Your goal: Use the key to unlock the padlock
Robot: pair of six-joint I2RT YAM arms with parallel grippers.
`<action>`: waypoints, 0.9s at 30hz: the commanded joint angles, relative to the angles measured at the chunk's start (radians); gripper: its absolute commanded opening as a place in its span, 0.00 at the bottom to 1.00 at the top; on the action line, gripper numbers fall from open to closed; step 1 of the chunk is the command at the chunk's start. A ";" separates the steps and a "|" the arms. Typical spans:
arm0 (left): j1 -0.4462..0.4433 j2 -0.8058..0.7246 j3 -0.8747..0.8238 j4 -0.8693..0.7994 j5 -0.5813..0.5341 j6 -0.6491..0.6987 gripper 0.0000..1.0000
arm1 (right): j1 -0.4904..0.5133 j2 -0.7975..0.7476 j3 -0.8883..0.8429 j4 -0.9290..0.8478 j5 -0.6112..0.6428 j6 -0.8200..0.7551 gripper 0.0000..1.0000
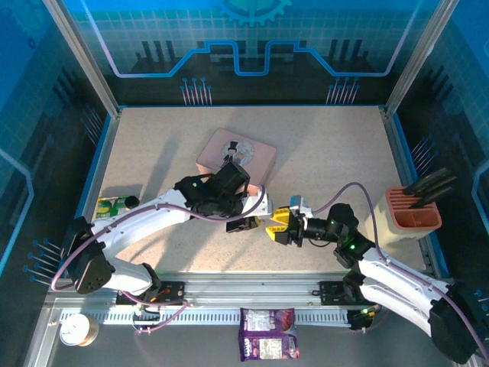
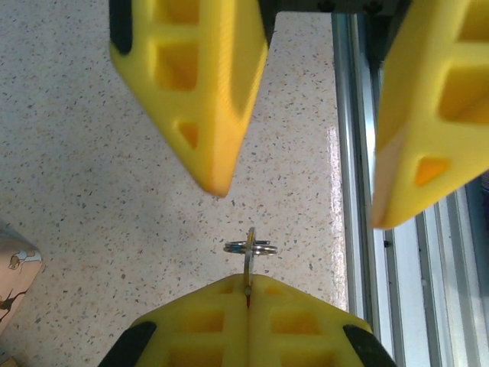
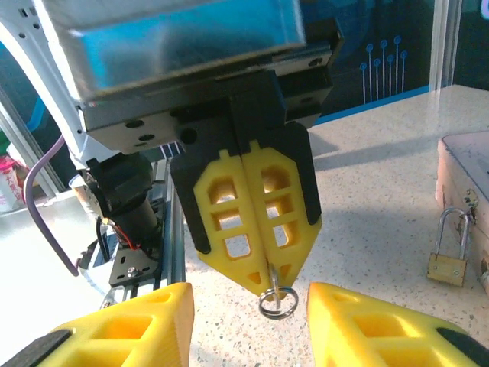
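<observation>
While the left hand was clamped shut on the key, its ring protruding past the tips, the right hand stood open opposite with a finger either side, apparently for a handover. The padlock stood apart beside the pink tin, its shackle seated; contact could not be determined.

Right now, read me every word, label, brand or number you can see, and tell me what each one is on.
No text here can be read.
purple packet: print too blurred to read.
green box: print too small to read.
pink tin: a picture, no legible words.
padlock: no legible marking.
</observation>
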 commanded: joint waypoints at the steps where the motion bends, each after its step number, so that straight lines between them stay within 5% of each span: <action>1: -0.011 -0.002 0.026 -0.014 0.044 0.021 0.00 | -0.012 0.023 0.044 -0.002 -0.040 -0.033 0.42; 27: -0.018 -0.035 0.010 -0.007 0.036 0.042 0.00 | 0.019 0.114 0.085 -0.081 -0.018 -0.100 0.09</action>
